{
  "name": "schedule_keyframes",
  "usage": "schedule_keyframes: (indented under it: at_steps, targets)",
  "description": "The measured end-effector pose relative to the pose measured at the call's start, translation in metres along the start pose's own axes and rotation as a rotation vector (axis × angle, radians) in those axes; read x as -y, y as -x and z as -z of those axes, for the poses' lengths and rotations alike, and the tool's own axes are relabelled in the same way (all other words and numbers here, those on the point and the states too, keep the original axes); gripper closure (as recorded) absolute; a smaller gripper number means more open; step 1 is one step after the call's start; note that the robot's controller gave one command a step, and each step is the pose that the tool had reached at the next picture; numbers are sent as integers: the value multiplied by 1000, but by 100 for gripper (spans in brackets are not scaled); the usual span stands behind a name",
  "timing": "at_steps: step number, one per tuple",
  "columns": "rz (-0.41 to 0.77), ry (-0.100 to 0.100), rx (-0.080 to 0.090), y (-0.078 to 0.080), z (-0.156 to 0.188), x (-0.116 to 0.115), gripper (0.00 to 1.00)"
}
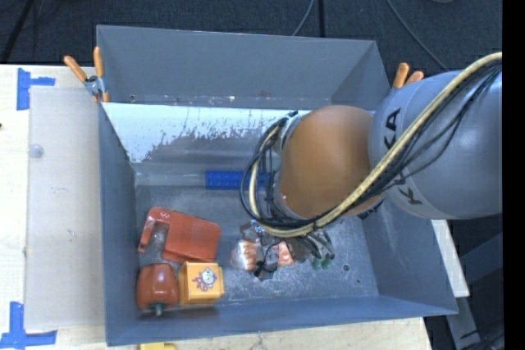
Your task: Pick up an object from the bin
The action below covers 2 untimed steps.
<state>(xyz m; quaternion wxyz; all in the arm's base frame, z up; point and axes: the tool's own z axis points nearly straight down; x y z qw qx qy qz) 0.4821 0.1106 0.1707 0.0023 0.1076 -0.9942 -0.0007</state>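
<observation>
Grey metal bin [115, 176]: we are logging the jaws low over its floor, just beside a crumpled orange-and-white packet [244, 255]; we are unable to tell whether they are clenched or released. Well apart, toward the view's left of the jaws, an orange flat piece [190, 238] and a yellow cube [202, 283] are lying.

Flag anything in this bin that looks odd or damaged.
Nothing stands out. Blue block, orange plastic piece, red lump and yellow cube lie loose on the bin floor; a crumpled orange-white thing lies under the gripper.
</observation>
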Motion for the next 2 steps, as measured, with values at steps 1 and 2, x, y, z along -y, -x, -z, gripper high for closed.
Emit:
schedule_keyframes:
  at_steps: [1,2]
  targets:
    - [-26,0,-4,7,34,0,100]
    - [12,0,0,1,109,-2,100]
